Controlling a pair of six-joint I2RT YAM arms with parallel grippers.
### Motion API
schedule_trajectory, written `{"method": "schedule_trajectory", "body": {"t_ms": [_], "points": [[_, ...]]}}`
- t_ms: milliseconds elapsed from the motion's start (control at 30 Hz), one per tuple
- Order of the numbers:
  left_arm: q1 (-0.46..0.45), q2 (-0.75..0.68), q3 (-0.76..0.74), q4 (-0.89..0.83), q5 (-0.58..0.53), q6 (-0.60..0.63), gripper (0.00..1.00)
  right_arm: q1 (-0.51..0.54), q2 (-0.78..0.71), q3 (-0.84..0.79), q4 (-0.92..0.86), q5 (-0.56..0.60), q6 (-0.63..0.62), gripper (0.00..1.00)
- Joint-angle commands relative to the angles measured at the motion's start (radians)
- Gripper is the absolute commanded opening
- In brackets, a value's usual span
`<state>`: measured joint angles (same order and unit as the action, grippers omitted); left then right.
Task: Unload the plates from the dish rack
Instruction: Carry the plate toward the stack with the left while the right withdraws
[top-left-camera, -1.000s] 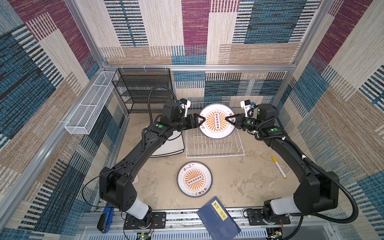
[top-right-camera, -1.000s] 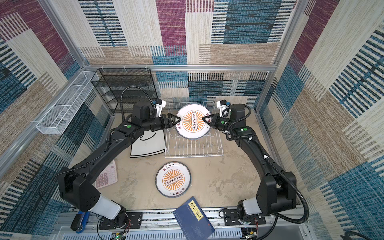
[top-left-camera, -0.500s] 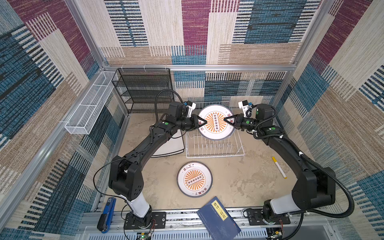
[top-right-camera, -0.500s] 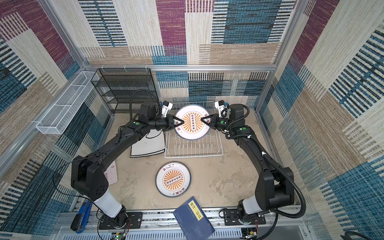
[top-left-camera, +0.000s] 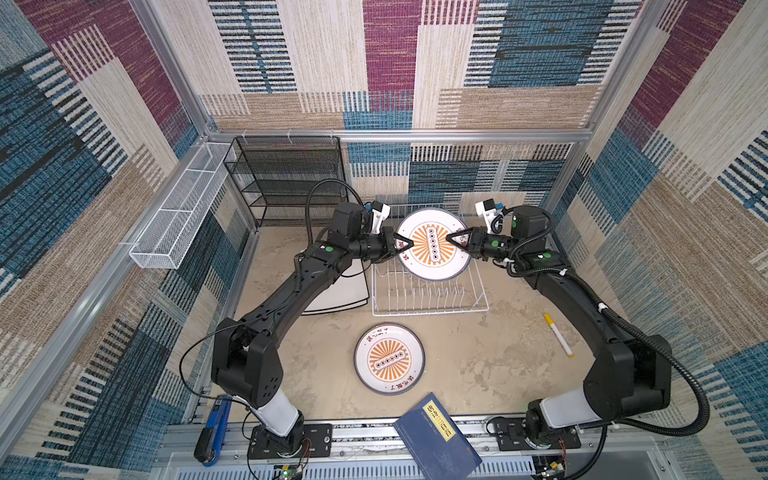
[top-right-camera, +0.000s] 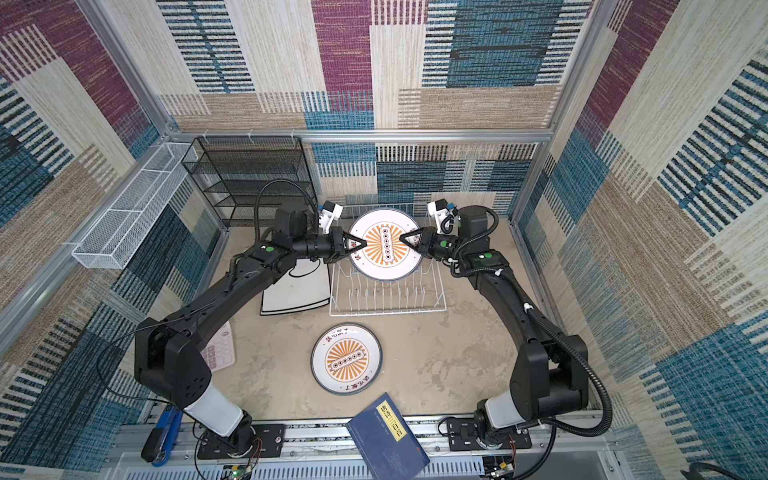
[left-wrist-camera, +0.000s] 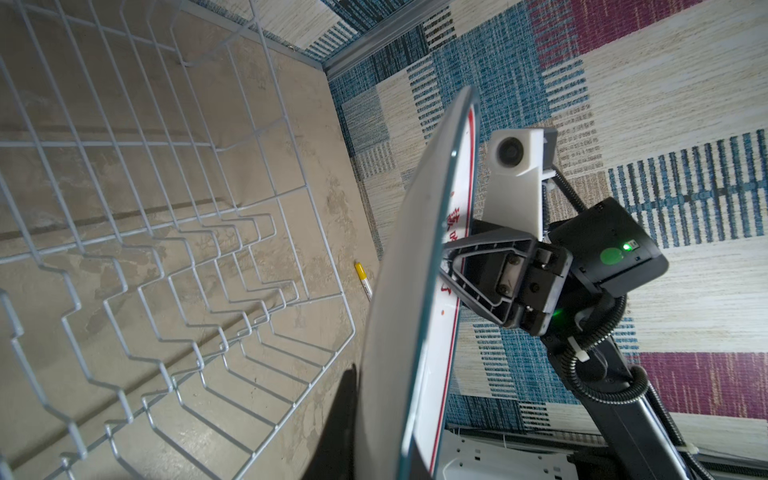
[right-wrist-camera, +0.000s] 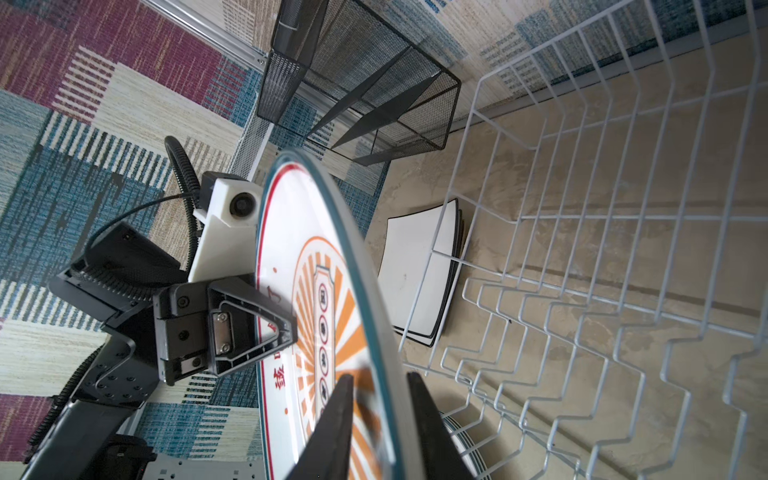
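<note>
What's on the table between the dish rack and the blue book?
A round orange-printed plate lies flat, face up, between dish rack and blue book, shown in both top views.

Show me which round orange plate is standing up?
The upright round plate at the dish rack, gripped by the left hand. The flat round plate lies face-up on the table.

In the upper middle of the frame a round white plate with orange sunburst print (top-right-camera: 385, 253) stands upright over the white wire dish rack (top-right-camera: 386, 303). The left pincer (top-right-camera: 360, 246) is at its left rim and the right pincer (top-right-camera: 406, 239) at its right rim. Below the rack a second round printed plate (top-right-camera: 347, 359) lies flat on the beige tabletop (top-right-camera: 457, 353). Just left of the rack lie square white plates with black edges (top-right-camera: 297, 291).
</note>
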<state>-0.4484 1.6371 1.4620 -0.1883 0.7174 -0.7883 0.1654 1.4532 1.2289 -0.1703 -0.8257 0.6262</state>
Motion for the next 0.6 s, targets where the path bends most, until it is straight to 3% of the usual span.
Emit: {"method": "schedule_trajectory", "body": {"t_ms": [0, 100, 233, 567], "points": [[0.007, -0.042, -0.014, 0.018, 0.001, 0.029, 0.0, -0.001, -0.049, 0.006, -0.022, 0.109, -0.102, 0.43], [0.013, -0.094, -0.047, -0.002, -0.026, 0.028, 0.0, -0.001, -0.11, -0.008, -0.06, 0.209, -0.201, 0.61], [0.027, -0.172, -0.1, -0.038, -0.05, 0.035, 0.0, -0.001, -0.203, -0.036, -0.097, 0.29, -0.329, 0.99], [0.049, -0.393, -0.244, -0.236, -0.119, 0.078, 0.0, 0.0, -0.341, -0.057, -0.159, 0.186, -0.678, 0.99]]}}
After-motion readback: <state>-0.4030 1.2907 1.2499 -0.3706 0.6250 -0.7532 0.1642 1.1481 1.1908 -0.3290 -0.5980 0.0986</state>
